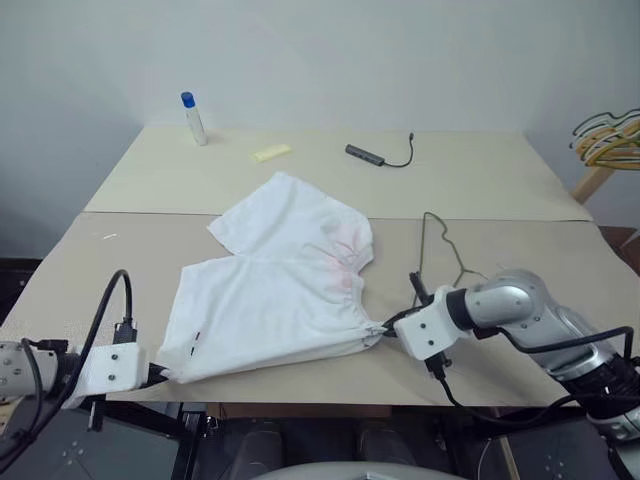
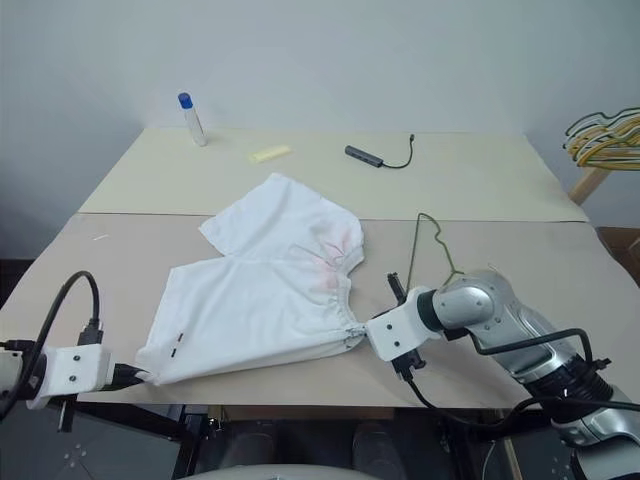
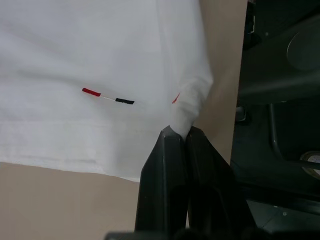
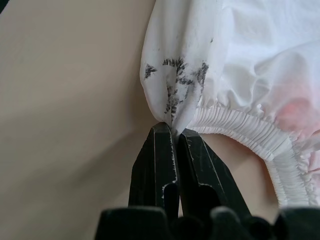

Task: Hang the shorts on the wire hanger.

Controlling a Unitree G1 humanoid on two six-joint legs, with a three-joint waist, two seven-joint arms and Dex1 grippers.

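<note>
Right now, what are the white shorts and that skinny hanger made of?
The shorts look like thin, soft woven cloth, probably cotton: matte, creased, with a gathered, ribbed elastic waistband. The wire hanger looks like thin bent metal wire with a dull dark coating, judging by its fine, stiff line; a plastic coating can't be ruled out.

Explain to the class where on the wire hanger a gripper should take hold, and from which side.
Probably the bare slanted arm just below the hook of the wire hanger, approached from above on its far side. It lies flat on the table, and its near end is behind the right gripper, so only that part is exposed.
</note>
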